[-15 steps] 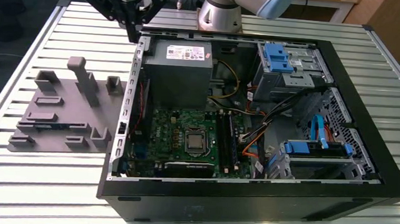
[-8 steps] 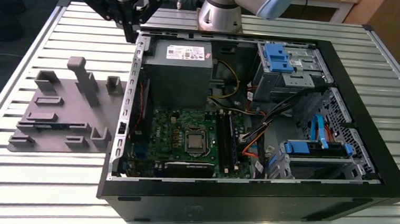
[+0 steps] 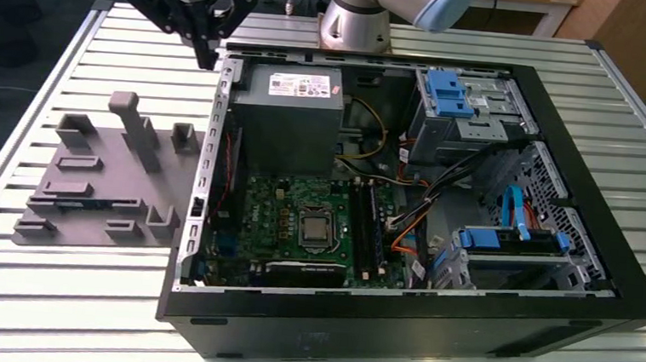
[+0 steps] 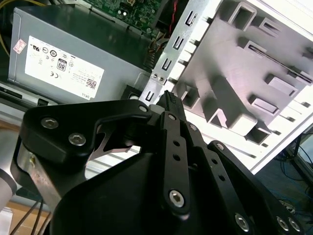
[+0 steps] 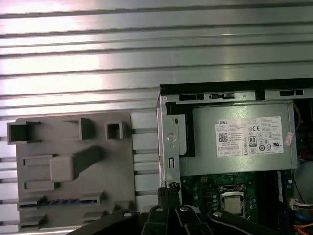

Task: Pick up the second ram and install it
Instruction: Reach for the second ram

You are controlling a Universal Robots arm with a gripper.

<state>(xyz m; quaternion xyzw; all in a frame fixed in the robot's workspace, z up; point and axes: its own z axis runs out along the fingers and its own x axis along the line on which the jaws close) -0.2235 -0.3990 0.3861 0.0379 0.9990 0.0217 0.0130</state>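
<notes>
Where the arm hangs above the far corner of the open computer case (image 3: pixel 404 323), the end effector (image 5: pixel 168 190) is clenched, its fingertips pressed together with nothing between them. It is above the case's bare metal side rim (image 3: pixel 220 97), apart from it as far as can be judged, with the grey power supply (image 3: pixel 288 110) just inside.

The power supply carries a white label (image 5: pixel 249 137) of dark print, a barcode and rows of approval marks, and a small pink sticker (image 5: pixel 288 139) at one end. The print is noted but not transcribed. No other writing was found.

Beyond the rim, outside the case, a grey tray (image 3: pixel 119 175) with upright blocks rests on the slatted tabletop (image 3: pixel 65 291). The second ram (image 5: pixel 58 201) lies edge-up in a low slot towards the tray's near edge, a thin blue strip, well apart from the end effector and untouched. The green motherboard (image 3: pixel 287 204) lies inside the case past the power supply.

Risks, as judgement:
- Clenched fingers brought down on the stick would press it rather than take it.
- The stick sits deep between raised blocks; an approach slightly off line could strike a block or shove the tray, which does not appear to be fastened.
- The metal rim stands between tray and motherboard; a low crossing could catch it.
- Loose cables (image 3: pixel 437 185) run beside the memory slots and could snag.
</notes>
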